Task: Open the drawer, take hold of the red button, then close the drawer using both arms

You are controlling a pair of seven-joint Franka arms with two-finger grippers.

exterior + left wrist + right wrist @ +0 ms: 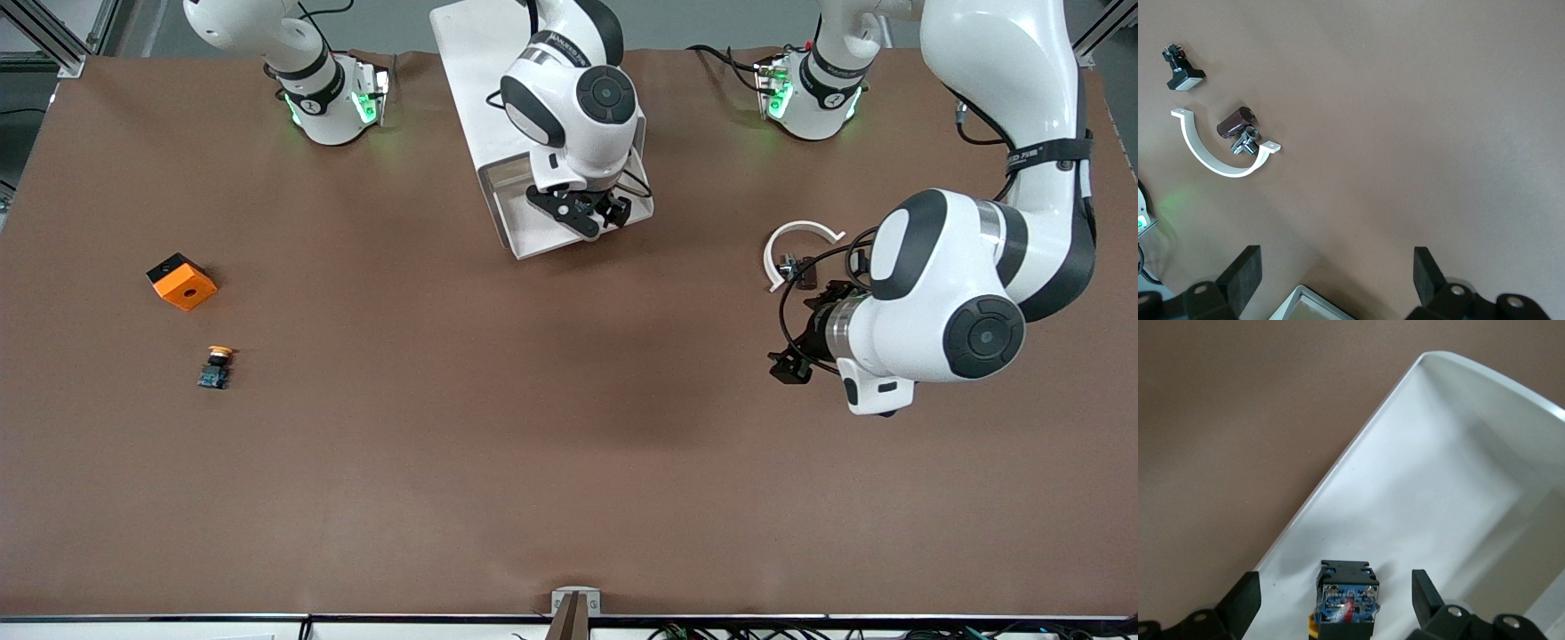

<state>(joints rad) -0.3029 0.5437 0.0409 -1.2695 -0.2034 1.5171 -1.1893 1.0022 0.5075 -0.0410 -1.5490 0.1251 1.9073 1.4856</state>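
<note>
Well, my right pincer (1333, 590) hangs spread over the button (1346, 597) (black body, bluish base) in the drawer (1438, 487); my left pincer (1331, 277) waits, spread, above the tabletop (1418, 120).

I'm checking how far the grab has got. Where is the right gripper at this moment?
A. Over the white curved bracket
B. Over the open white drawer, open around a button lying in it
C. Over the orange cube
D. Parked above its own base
B: the right gripper hangs over the open white drawer, its fingers open on either side of the button lying inside.
</note>
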